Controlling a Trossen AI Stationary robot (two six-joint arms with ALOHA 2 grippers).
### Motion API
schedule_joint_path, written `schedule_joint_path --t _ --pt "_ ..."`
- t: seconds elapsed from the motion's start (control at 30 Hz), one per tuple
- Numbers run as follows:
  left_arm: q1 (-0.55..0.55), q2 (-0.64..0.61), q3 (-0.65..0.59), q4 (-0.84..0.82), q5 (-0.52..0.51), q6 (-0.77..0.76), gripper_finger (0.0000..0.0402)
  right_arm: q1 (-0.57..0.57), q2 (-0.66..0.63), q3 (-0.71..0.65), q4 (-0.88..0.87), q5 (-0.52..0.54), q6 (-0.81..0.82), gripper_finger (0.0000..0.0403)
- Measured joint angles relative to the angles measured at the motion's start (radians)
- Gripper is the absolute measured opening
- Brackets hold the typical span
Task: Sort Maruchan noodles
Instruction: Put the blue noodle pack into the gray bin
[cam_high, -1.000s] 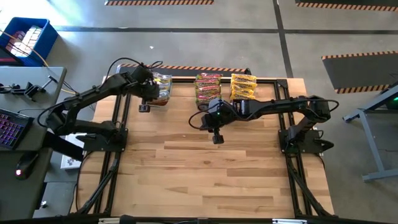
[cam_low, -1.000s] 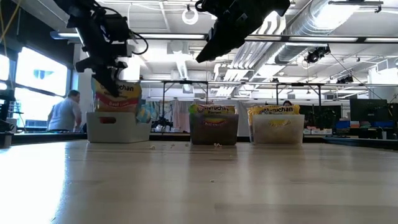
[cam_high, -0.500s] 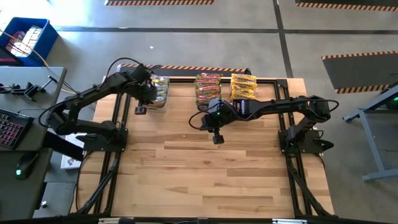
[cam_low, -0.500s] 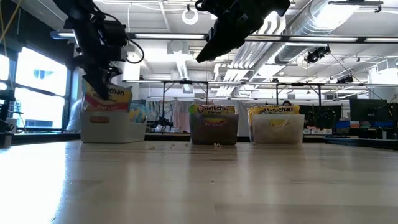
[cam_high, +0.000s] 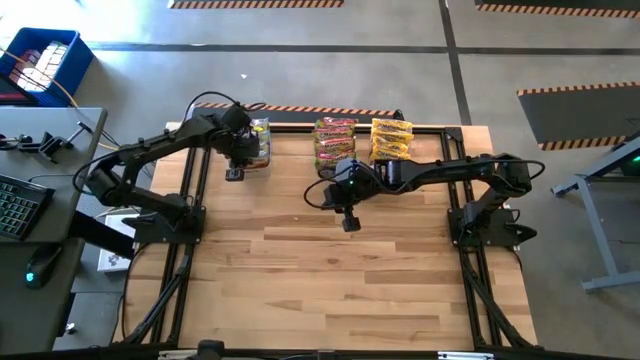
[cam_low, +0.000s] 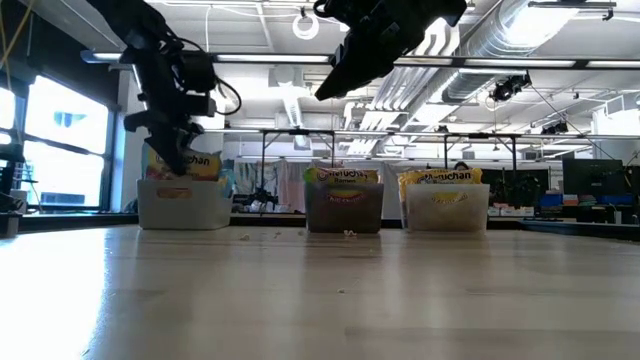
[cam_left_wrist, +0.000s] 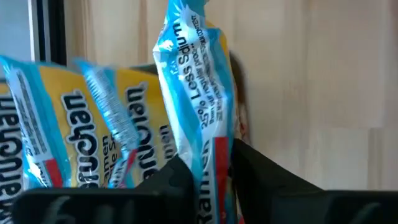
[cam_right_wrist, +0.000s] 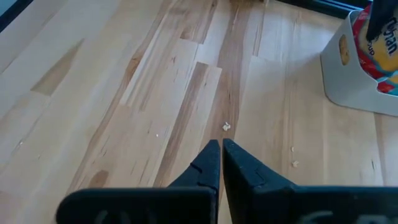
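left gripper (cam_left_wrist: 208, 163) pinching blue-striped packet (cam_left_wrist: 196, 106) over left tub (cam_low: 186, 204) — right gripper (cam_right_wrist: 221, 149) shut.

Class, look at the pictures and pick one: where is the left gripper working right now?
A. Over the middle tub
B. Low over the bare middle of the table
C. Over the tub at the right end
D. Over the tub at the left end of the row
D: the left gripper hangs over the left tub, with a blue-edged noodle packet between its fingers, while the right gripper waits shut over bare wood.
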Motion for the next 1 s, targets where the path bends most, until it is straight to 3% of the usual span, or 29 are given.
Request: schedule_joint_path --t 0.13,0.3,0.57,0.7,1.0 --pt "-0.01 0.016 0.0 0.012 -0.05 -0.022 0.0102 0.0 0.0 0.0 0.0 -0.002 -0.002 0.0" --pt "-0.027 -0.051 0.0 0.016 -0.071 -0.092 0.0128 -0.001 0.0 0.0 -0.002 -0.002 -0.002 0.0" --pt "-0.028 -0.158 0.001 0.008 -0.082 -0.221 0.0139 -0.019 0.0 0.0 -0.003 -0.002 -0.001 0.0" --pt "-0.027 -0.158 0.001 -0.031 -0.082 -0.242 0.0111 -0.02 0.001 0.0 -0.003 -0.001 -0.002 0.0" --pt "-0.026 -0.092 0.001 -0.052 -0.123 -0.261 0.0006 -0.019 0.001 0.0 -0.003 -0.002 -0.002 0.0"
